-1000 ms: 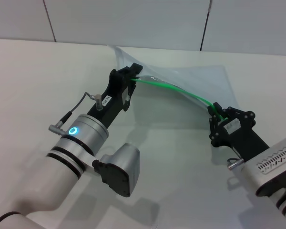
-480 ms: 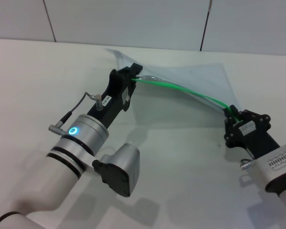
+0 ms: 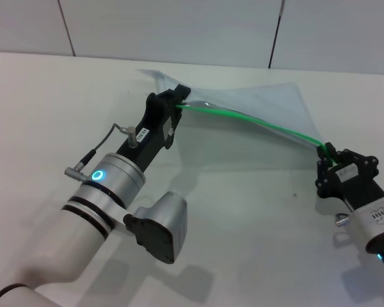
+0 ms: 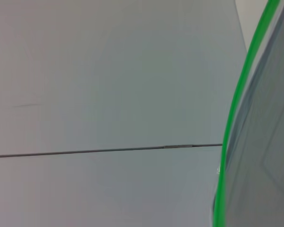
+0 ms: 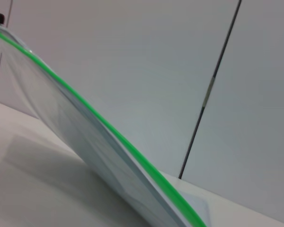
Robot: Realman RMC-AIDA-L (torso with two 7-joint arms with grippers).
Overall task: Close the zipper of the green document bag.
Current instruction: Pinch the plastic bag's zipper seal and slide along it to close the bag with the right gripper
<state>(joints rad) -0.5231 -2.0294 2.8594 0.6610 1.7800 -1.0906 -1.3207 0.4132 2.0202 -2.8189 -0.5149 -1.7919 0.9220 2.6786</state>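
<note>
The green document bag (image 3: 262, 102), a translucent pale pouch, is lifted off the white table (image 3: 45, 96) and stretched between both arms. Its zipper (image 3: 256, 121) runs as a taut bright green line along the near edge. My left gripper (image 3: 178, 101) is shut on the bag's left end where the zipper begins. At the right end, my right gripper (image 3: 327, 153) is shut on the zipper. The left wrist view shows the zipper (image 4: 232, 109) beside the bag's clear sheet (image 4: 265, 151). In the right wrist view the zipper (image 5: 109, 130) slants above the bag (image 5: 71, 127).
A grey panelled wall (image 3: 179, 25) stands just behind the table's far edge. Open tabletop lies under the bag and to the left of my left arm (image 3: 109, 179).
My right gripper has slid to the right along the zipper, away from the left gripper. The green line has pulled straighter. The left gripper has held still.
</note>
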